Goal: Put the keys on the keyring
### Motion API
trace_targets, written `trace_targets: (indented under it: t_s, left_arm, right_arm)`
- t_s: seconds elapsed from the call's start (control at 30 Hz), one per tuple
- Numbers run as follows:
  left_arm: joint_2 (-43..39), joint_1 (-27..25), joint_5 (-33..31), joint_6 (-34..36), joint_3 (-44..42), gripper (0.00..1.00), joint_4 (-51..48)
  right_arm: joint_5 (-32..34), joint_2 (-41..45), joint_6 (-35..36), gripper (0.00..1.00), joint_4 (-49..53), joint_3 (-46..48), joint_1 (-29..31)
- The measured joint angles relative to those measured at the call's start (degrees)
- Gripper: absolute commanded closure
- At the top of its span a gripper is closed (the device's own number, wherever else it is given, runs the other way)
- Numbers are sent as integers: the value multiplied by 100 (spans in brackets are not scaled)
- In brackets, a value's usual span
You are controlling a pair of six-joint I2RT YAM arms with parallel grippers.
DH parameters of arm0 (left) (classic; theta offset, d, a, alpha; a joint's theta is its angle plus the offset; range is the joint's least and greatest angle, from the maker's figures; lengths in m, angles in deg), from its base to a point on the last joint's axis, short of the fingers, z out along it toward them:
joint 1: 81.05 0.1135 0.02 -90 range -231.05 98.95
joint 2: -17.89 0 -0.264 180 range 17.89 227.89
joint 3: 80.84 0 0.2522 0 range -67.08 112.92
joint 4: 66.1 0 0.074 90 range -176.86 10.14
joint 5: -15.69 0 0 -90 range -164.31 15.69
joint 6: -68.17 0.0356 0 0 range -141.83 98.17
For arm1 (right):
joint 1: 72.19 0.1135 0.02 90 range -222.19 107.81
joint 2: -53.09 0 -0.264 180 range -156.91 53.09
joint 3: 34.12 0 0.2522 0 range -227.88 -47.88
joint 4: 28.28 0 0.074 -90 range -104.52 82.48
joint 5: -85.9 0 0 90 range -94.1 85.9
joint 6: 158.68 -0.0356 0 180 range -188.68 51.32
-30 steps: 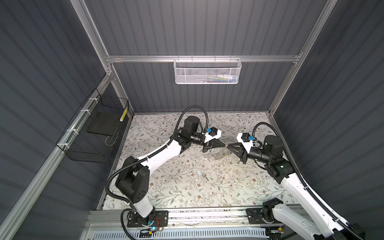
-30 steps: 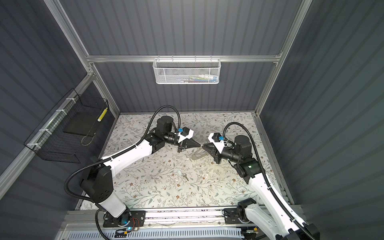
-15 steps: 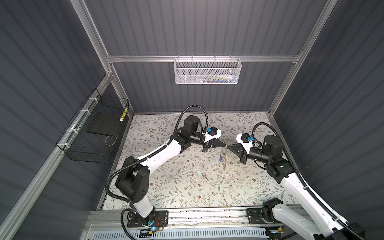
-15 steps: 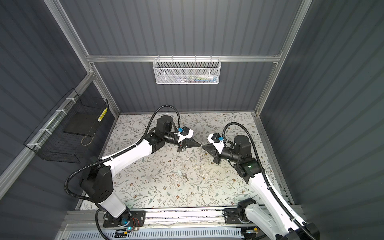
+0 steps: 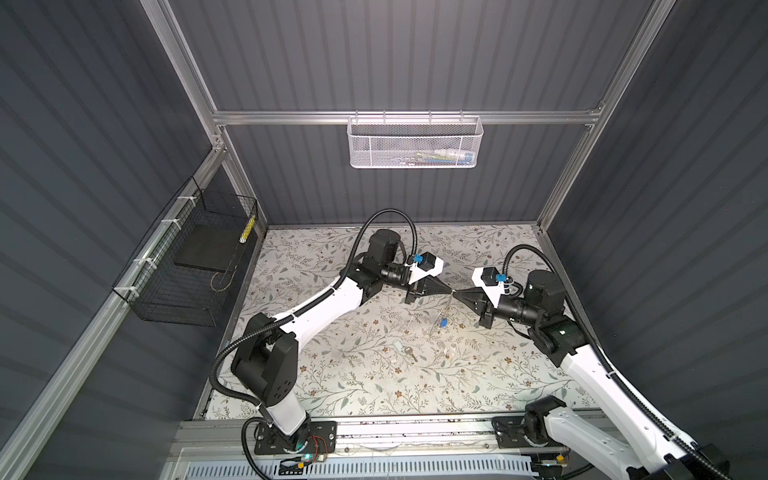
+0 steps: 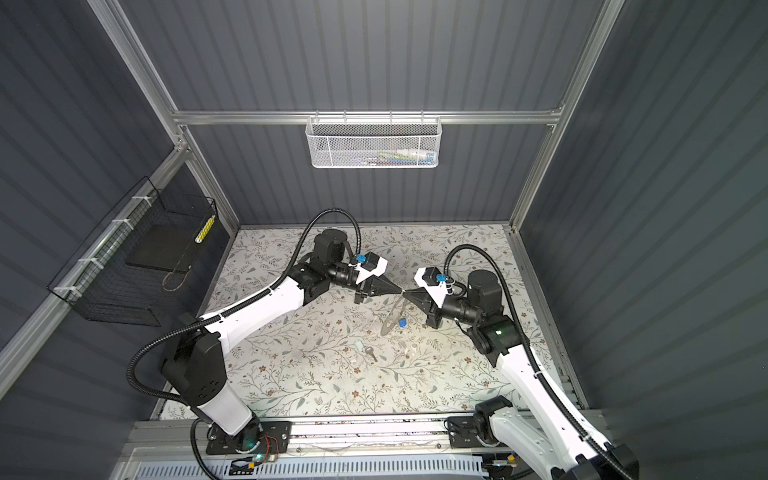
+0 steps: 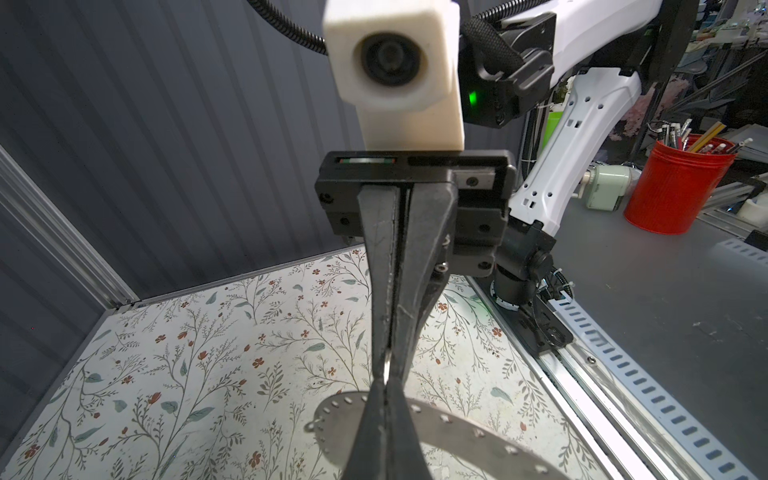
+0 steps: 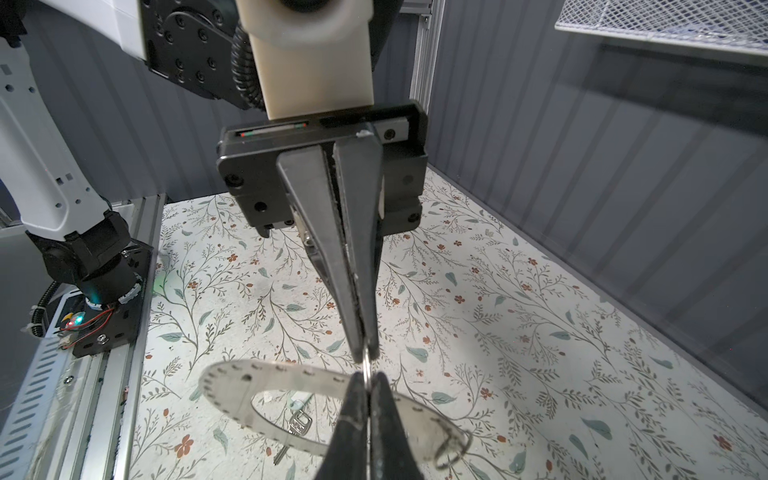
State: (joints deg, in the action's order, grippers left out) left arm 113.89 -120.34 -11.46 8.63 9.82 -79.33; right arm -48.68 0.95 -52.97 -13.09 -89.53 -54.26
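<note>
**Both end effectors pinched shut on the keyring**

You have the left end effector (image 5: 450,291) and the right end effector (image 5: 457,295) meeting tip to tip. Each has its jaws closed narrow on the top edge of the keyring (image 8: 257,380). In the wrist views a thin sliver of metal shows between the meeting tips.

The keyring hangs below the tips, held off the counter (image 6: 291,374), with its flat band tilted and its rim holes plain to see. A small wire loop (image 8: 453,446) hangs at the keyring's rim.

In both top views the blue-headed key (image 6: 401,322) sits just beside the lower part of the keyring. You cannot tell from these views whether it hangs from the keyring or only overlaps it.

The pale-headed key (image 6: 365,350) lies flat on the counter, below the keyring and apart from it, toward the left arm's side. In the right wrist view it shows through the keyring's opening.
</note>
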Motion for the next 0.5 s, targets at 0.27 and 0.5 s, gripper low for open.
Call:
trace_targets:
  t_s: [0.27,0.5]
  left_arm:
    - [-13,-44,-417,568,192,54,-555]
    - [-66,-166,-1025,1023,310,54,-1187]
  right_arm:
    - [61,-22,103,100,645,-155,2]
    - [127,-109,236,100,1364,-481,2]
